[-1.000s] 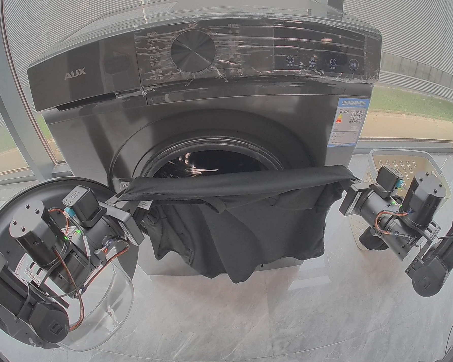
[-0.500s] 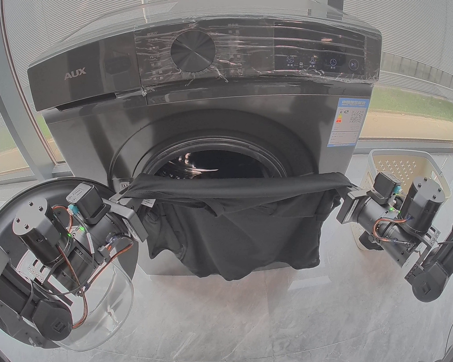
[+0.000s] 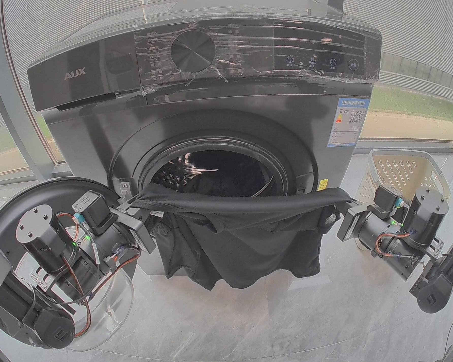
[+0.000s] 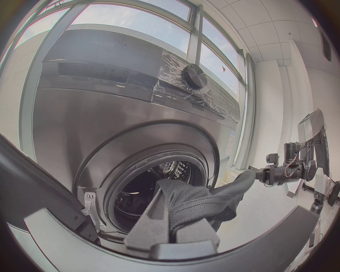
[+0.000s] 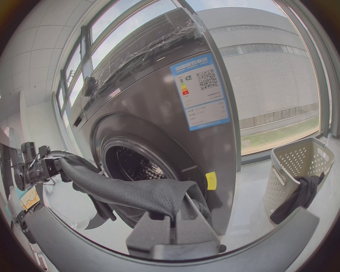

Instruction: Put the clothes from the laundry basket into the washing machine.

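A black garment (image 3: 239,229) is stretched taut between my two grippers in front of the washing machine's (image 3: 207,119) open drum (image 3: 216,172). My left gripper (image 3: 136,207) is shut on its left end, seen close up as bunched black garment (image 4: 191,203). My right gripper (image 3: 342,207) is shut on the right end, where the black garment (image 5: 141,193) folds over the fingers. The cloth hangs down over the lower rim of the opening. A cream laundry basket (image 3: 406,170) stands right of the machine, and another dark piece of clothing (image 5: 301,198) hangs over the laundry basket's (image 5: 301,166) rim.
The round glass door (image 3: 90,279) is swung open to the left, behind my left arm. Pale marble floor (image 3: 245,325) lies in front. Large windows stand behind and beside the machine.
Both grippers have drawn back a little with the garment, so its top edge now appears below the middle of the drum opening and more of the drum shows above it.
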